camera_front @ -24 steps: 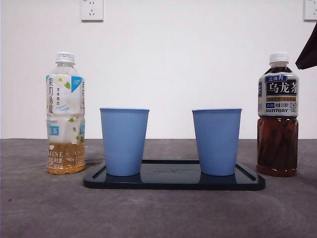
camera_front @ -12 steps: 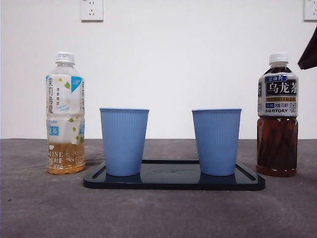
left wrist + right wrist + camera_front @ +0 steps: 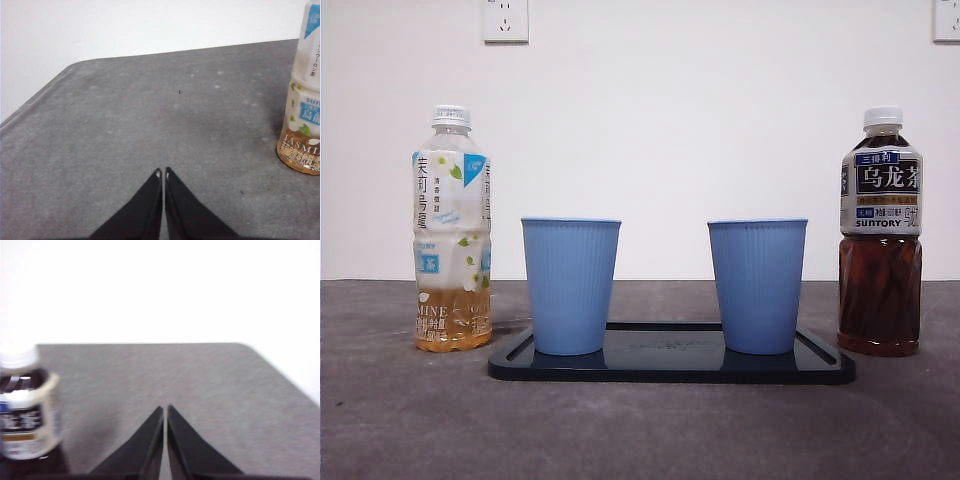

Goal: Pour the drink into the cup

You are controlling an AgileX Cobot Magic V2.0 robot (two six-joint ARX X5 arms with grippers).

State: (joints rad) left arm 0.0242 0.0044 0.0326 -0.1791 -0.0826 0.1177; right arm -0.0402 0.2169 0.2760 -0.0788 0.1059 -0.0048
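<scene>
Grey table (image 3: 400, 420): dark tea bottle (image 3: 22, 410) beside right gripper (image 3: 165, 412).

The left end effector (image 3: 163, 172) has its two black jaws pressed together, tips all but touching, and holds nothing; it hangs above the worktop (image 3: 150, 115). The right end effector (image 3: 165, 410) is likewise closed and empty, its jaws meeting at a narrow seam. Neither arm shows in the front view
</scene>
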